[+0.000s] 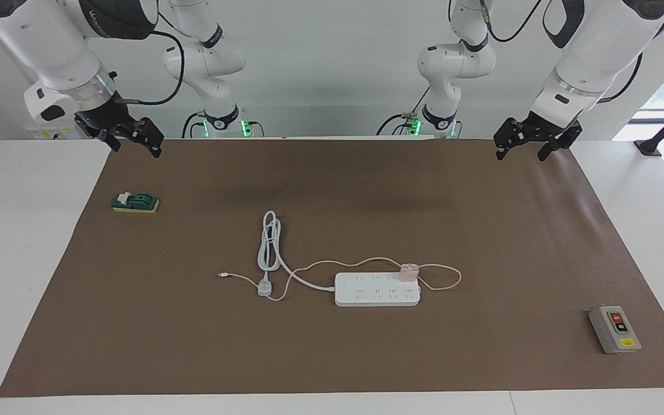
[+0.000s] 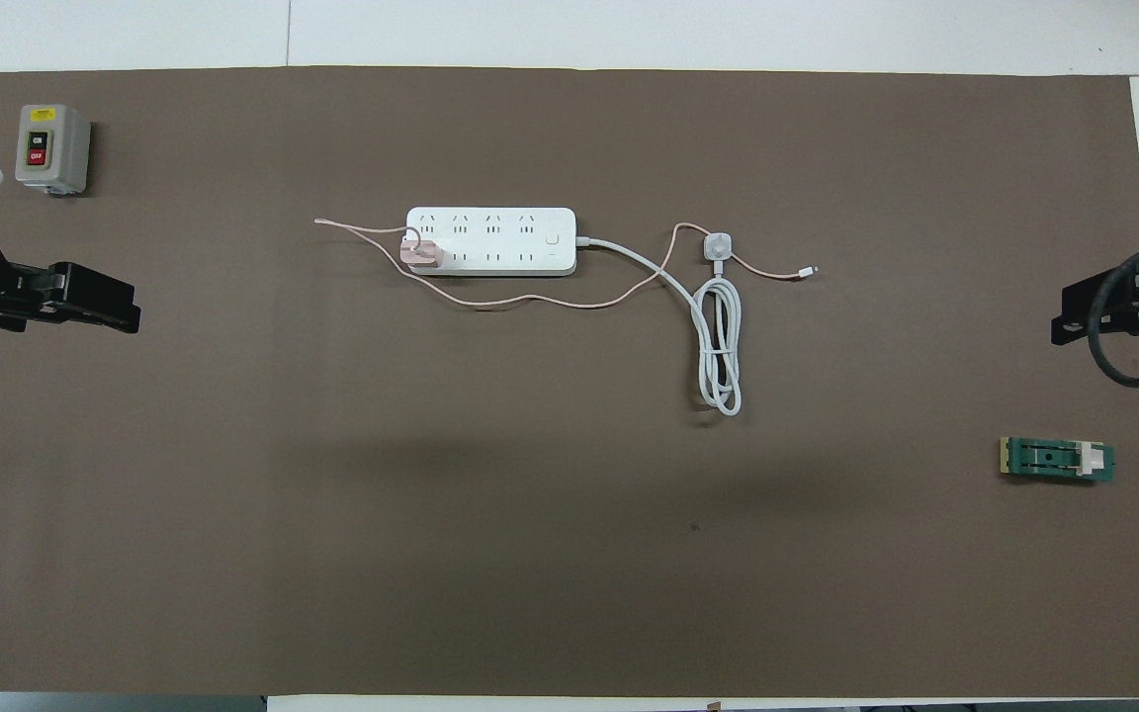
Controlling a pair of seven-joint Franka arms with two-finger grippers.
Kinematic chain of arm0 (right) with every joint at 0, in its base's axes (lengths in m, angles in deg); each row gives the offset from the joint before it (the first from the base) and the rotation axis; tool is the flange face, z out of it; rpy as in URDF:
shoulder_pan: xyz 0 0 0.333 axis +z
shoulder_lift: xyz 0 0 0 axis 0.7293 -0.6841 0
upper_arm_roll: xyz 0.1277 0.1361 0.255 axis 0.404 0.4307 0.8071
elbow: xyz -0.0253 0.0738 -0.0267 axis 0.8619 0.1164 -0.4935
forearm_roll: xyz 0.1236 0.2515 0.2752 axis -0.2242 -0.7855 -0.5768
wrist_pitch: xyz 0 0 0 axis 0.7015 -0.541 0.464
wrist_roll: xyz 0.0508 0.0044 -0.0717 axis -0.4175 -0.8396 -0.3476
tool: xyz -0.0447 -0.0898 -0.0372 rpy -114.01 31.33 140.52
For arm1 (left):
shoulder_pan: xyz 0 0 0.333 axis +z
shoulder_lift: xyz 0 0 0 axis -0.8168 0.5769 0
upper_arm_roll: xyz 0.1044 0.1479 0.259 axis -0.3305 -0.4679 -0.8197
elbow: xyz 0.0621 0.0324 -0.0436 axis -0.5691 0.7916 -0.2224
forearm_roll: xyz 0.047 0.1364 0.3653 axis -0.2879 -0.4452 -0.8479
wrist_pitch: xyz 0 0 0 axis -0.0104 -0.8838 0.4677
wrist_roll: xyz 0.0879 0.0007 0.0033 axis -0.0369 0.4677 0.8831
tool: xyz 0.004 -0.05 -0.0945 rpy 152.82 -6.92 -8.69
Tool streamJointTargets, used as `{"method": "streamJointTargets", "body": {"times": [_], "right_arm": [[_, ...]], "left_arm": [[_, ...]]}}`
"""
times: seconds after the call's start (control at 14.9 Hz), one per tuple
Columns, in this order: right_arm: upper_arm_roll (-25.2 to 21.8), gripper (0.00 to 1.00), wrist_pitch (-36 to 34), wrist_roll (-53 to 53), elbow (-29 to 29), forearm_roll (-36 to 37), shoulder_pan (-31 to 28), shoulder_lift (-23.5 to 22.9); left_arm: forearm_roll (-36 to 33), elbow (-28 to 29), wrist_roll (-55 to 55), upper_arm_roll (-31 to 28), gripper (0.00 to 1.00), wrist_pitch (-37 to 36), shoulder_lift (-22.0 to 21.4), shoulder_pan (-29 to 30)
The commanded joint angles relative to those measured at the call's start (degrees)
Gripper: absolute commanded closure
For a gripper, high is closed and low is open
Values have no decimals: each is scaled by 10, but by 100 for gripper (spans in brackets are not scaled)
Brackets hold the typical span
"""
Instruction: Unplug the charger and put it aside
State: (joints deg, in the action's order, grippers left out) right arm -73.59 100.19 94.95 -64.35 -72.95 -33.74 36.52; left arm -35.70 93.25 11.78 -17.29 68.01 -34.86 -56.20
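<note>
The charger (image 1: 408, 272) is a small pale-pink cube plugged into the end of the white power strip (image 1: 377, 289) toward the left arm's end of the table. It also shows in the overhead view (image 2: 421, 253), on the strip (image 2: 490, 240). Its thin pink cable (image 1: 361, 264) loops around the strip and ends past the white plug. My left gripper (image 1: 522, 154) hangs open and empty over the mat's edge by its base, well away from the charger. My right gripper (image 1: 136, 148) hangs open and empty over the mat at the right arm's end.
The strip's thick white cord (image 1: 268, 242) lies coiled beside it, with its white plug (image 1: 264, 286) on the pink cable. A grey switch box (image 1: 614, 329) sits toward the left arm's end. A green block (image 1: 135, 203) lies below the right gripper.
</note>
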Motion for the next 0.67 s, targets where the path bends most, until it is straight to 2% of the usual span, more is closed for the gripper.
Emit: {"method": "streamJointTargets", "body": {"times": [0.0,0.4,0.6], "right_arm": [[1,0,0,-12,2,0,-4,3],[1,0,1,-11,-7,-1,-4,6],[0,0,11,-6,-13,-3,-10,8]], "left_arm": [[0,8,2,-7,0,6,-10,-8],[0,7,18,-9,0,8,-3,-3],[-21,-29,153,-7,0,8,33,-8]]}}
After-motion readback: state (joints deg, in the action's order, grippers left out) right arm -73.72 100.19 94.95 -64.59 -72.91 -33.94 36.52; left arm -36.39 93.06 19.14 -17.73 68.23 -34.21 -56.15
